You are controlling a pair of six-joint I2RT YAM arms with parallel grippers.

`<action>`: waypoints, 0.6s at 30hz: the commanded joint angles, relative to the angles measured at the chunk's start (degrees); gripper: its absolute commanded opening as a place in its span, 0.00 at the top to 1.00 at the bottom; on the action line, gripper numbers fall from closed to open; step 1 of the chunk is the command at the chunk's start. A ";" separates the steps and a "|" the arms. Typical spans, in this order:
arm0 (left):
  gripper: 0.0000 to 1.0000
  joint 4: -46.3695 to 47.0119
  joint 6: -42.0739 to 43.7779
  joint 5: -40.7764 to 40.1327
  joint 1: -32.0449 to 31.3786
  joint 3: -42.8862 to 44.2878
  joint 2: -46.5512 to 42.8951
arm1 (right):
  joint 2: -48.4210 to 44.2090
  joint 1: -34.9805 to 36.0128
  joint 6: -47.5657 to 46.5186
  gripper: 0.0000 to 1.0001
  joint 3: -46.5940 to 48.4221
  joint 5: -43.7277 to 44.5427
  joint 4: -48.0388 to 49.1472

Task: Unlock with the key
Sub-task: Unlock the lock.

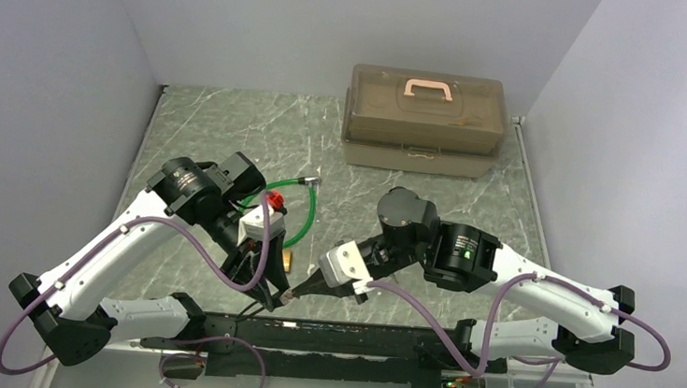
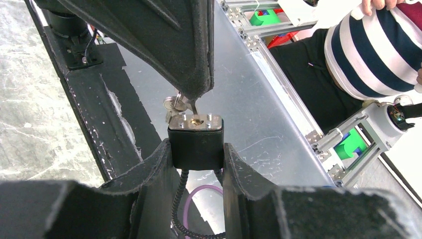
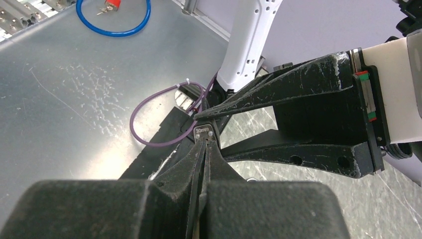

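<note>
My left gripper (image 2: 196, 149) is shut on a black-cased lock (image 2: 195, 140) with a black cable loop hanging below it. The lock's silver face with its brass keyhole (image 2: 197, 119) points away from the wrist. The right gripper (image 3: 205, 142) is shut, its tips just above that silver face (image 3: 204, 132). The key (image 2: 193, 107) is a thin silver blade pinched at those tips and reaching the keyhole. The rest of its small bunch (image 2: 174, 105) dangles beside it. In the top view both grippers (image 1: 271, 297) (image 1: 293, 294) meet high over the table's near edge.
A tan toolbox (image 1: 424, 117) stands at the back. A green cable with a red lock (image 1: 275, 201) and a small brass padlock (image 1: 289, 261) lie by the left arm. A black rail (image 1: 356, 334) runs along the near edge. A blue cable ring (image 3: 113, 17) lies beyond it.
</note>
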 commanded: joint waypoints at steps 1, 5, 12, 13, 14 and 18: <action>1.00 -0.18 -0.55 7.48 0.11 3.19 -0.72 | 0.94 -1.54 -1.43 1.00 -0.62 -0.98 -0.68; 1.00 -0.13 -0.65 7.62 0.18 3.46 -0.67 | 1.29 -2.03 -1.71 1.00 -0.31 -1.86 -0.97; 1.00 -0.12 -0.54 7.79 0.20 3.48 -0.44 | 1.66 -2.22 -1.30 1.00 -0.32 -3.07 -0.29; 1.00 -0.16 -0.46 7.87 0.21 3.41 -0.41 | 1.76 -2.21 -1.35 1.00 -0.28 -3.16 -0.40; 1.00 -0.16 -0.51 7.90 0.17 3.45 -0.40 | 1.85 -2.22 -1.48 1.00 -0.27 -3.24 -0.56; 1.00 -0.18 -0.53 7.80 0.16 3.80 -0.25 | 2.81 -2.29 -2.07 1.00 0.05 -4.17 -1.93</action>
